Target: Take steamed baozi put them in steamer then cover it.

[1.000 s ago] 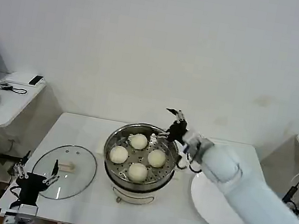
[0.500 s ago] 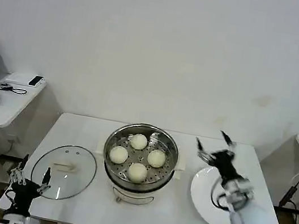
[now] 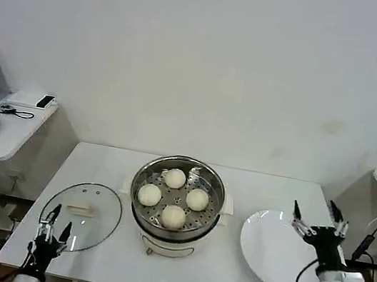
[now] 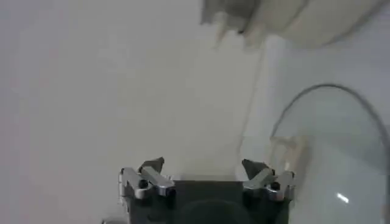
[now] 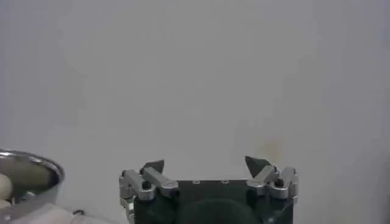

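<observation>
The left pincer (image 3: pixel 54 228) hangs spread and empty at the desk's (image 3: pixel 111 258) near left edge, just beside the rim of the glass lid (image 3: pixel 82 215). Use this arm: the lid lies flat directly ahead of it, its cream knob (image 3: pixel 81 208) at its middle, and the steamer (image 3: pixel 177 201) stands just beyond on the desk's centre. All four steamed baozi (image 3: pixel 173 216) sit on its perforated tray, uncovered. The right pincer (image 3: pixel 318 224), also spread and empty, is still moving at the right edge of the white plate (image 3: pixel 271 252), well apart. Nothing blocks the lid's path.
</observation>
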Robot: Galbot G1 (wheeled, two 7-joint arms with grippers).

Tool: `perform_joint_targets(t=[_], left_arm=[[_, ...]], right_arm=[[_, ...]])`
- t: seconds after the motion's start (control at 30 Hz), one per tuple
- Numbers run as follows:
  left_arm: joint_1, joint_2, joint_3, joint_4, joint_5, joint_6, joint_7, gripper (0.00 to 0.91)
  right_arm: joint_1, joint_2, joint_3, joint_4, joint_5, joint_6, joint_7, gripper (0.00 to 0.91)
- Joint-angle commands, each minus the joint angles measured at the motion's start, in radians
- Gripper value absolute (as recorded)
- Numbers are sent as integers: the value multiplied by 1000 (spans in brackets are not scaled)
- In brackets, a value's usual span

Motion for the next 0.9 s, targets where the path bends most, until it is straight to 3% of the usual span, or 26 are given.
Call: perform_joint_targets(t=[0.03, 0.9], left_arm=[[-148, 36, 67, 180, 133, -16, -10, 907], [-366, 89, 121, 369, 96, 3, 7, 907]], right_arm=[[-94, 33, 107, 40, 20, 12, 6, 907], [-139, 77, 101, 52, -27, 27, -5, 907]])
